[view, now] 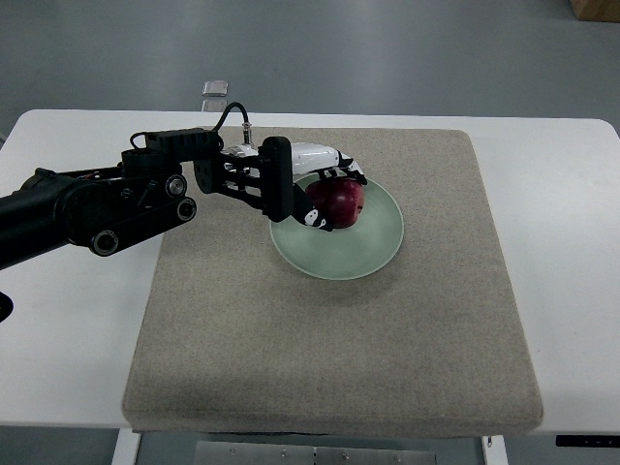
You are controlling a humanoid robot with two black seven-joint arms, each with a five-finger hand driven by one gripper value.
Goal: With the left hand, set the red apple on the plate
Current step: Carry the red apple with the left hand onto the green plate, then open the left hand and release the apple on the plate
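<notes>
Your left arm (87, 208) comes in from the left edge and reaches across the mat (329, 320) to the plate (373, 247). The left hand (325, 189) sits over the plate's upper-left part with its fingers (318, 219) curled around the apple (337, 201). You can see white and black digits wrapping the fruit from above and from the near side, so the hand has the apple in a close grasp.

The apple is dark red and lies within the plate's rim, toward its far side. It looks to be touching the plate's surface, though from this steep angle you cannot be sure it is fully down and not held just above it.

The plate is pale green and round, set on the mat's upper middle. The mat is a grey-beige square pad covering most of the white table (562, 194). A small clear object (215, 88) stands at the table's far edge, beyond the arm; it is too small to identify.
</notes>
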